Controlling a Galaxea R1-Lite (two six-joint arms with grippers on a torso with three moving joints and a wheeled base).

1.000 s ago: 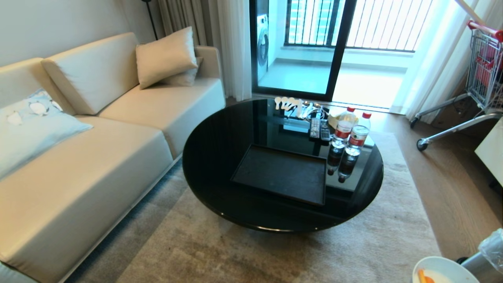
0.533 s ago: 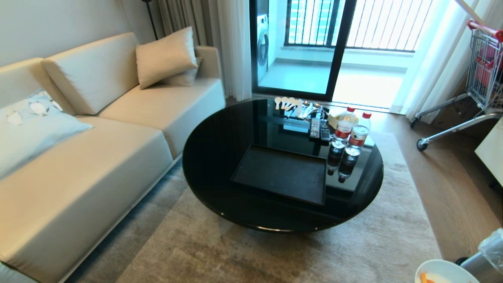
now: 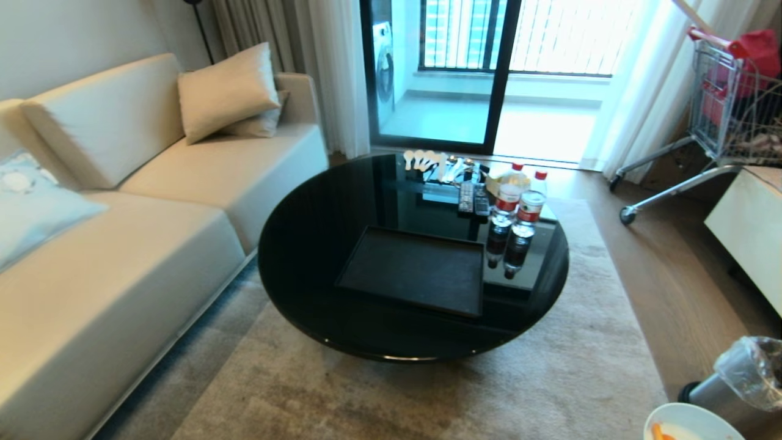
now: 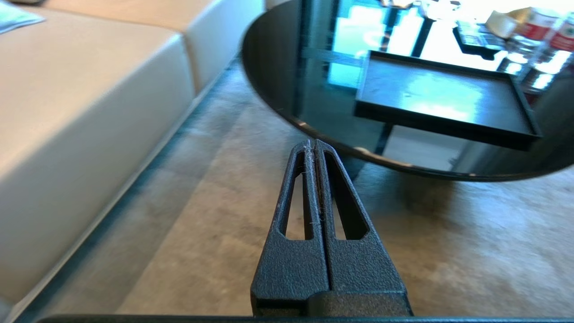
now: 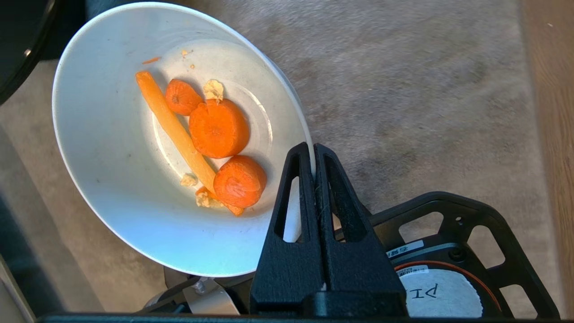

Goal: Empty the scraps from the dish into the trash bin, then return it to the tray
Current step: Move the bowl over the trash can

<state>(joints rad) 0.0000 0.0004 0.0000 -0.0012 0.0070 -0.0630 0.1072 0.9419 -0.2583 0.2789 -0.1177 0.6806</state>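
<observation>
My right gripper (image 5: 312, 150) is shut on the rim of the dish (image 5: 112, 188), a white bowl held over the carpet. Orange scraps (image 5: 219, 128) with pale crumbs lie inside it. In the head view only the dish's rim (image 3: 690, 415) shows at the bottom right corner, next to the trash bin (image 3: 724, 394), a steel cylinder with a clear bag liner. The black tray (image 3: 415, 269) lies bare on the round black table (image 3: 305, 244). My left gripper (image 4: 312, 146) hangs shut over the carpet near the table's edge, holding nothing.
A beige sofa (image 3: 122, 256) runs along the left. Two water bottles (image 3: 519, 201), remotes and spoons stand at the table's far side. A shopping cart (image 3: 721, 98) and a pale cabinet (image 3: 748, 226) are on the right. Part of my own base (image 5: 448, 269) shows under the dish.
The whole head view has shifted left, so the camera has turned right; more of the trash bin now shows. The dish stays at the bottom right corner in my right gripper.
</observation>
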